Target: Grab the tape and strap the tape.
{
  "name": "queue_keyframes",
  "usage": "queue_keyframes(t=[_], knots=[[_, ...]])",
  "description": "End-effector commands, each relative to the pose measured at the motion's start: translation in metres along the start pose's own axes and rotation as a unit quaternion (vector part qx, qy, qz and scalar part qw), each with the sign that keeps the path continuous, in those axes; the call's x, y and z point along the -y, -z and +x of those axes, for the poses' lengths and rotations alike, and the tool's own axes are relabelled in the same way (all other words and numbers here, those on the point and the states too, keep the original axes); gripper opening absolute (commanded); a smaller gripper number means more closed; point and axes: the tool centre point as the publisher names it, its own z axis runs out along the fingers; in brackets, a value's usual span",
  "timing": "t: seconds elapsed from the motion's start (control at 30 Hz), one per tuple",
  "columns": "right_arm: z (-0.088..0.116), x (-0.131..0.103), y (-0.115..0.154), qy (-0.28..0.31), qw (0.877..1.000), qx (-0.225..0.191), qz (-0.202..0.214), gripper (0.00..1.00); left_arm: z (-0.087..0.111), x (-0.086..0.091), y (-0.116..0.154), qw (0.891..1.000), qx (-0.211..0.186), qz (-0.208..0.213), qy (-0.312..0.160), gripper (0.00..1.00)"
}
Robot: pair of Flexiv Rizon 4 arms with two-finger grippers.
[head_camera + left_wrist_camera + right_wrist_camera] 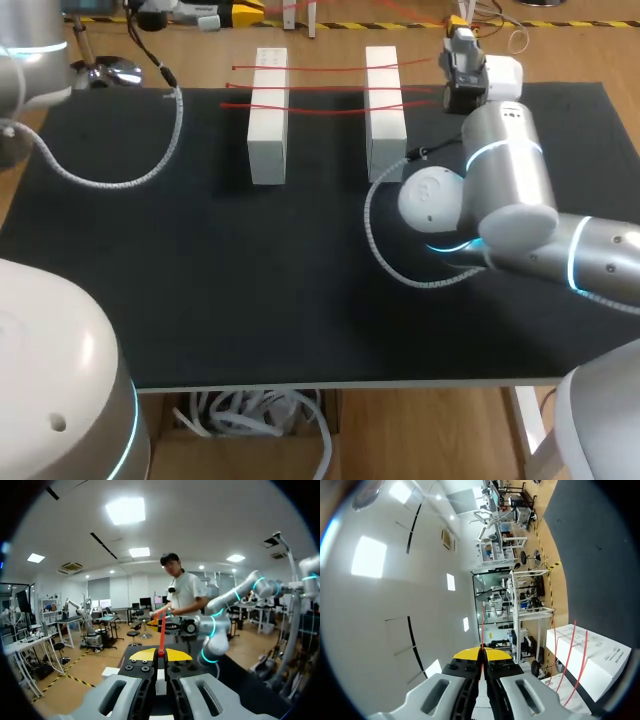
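Two white blocks [268,115] [385,100] stand on the black table [300,280], with thin red tape [320,88] stretched across both in three lines. My right gripper [460,42] is at the far right edge, just past the right block, shut on a red tape strand [482,630]. The blocks [590,655] lie beside it in the right wrist view. My left gripper [160,655] is shut on another red tape strand [161,632] that runs ahead towards my right arm [220,625]. A person's hands [157,614] are at that strand's far end; whether they touch it is unclear.
My right arm's elbow [490,200] hangs over the table's right half. Spiral cables [110,180] [390,260] trail on the mat at the left and near the middle.
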Motion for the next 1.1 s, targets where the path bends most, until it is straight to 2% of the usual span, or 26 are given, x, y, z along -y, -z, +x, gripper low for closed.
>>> queue_keyframes(t=[0.03,0.2,0.43,0.53,0.63,0.67,0.7,0.73,0.8,0.87,1.1], knots=[[0.002,-0.005,0.000,0.006,1.000,-0.002,0.011,0.00,0.005,0.004,-0.001,1.000,0.006,-0.022,0.000,0.00],[0.003,-0.006,0.000,0.024,0.999,-0.005,0.025,0.00,0.005,0.004,-0.001,1.000,0.006,-0.022,0.000,0.00],[0.003,-0.011,0.001,0.042,0.999,-0.002,0.032,0.00,0.002,0.004,-0.005,0.986,0.036,-0.157,0.039,0.00],[0.003,-0.013,0.001,0.047,0.998,0.000,0.034,0.00,0.002,0.006,-0.008,0.980,0.045,-0.186,0.049,0.00],[0.002,-0.015,0.001,0.053,0.998,0.001,0.036,0.00,0.001,0.011,-0.012,0.975,0.034,-0.218,0.041,0.00],[0.002,-0.015,0.001,0.055,0.998,0.002,0.037,0.00,0.001,0.013,-0.014,0.971,0.031,-0.235,0.040,0.00],[0.002,-0.015,0.001,0.057,0.998,0.002,0.037,0.00,0.001,0.015,-0.017,0.961,0.023,-0.272,0.040,0.00],[0.002,-0.016,0.001,0.059,0.998,0.001,0.038,0.00,0.000,0.016,-0.021,0.956,0.014,-0.290,0.034,0.00],[0.002,-0.016,0.001,0.064,0.997,0.002,0.040,0.00,-0.002,0.019,-0.027,0.956,0.003,-0.293,0.025,0.00],[0.002,-0.017,0.001,0.065,0.997,0.001,0.041,0.00,-0.003,0.020,-0.031,0.960,-0.006,-0.280,0.020,0.00],[0.004,-0.017,0.001,0.071,0.996,0.001,0.049,0.00,-0.003,0.020,-0.031,0.960,-0.006,-0.280,0.020,0.00]])
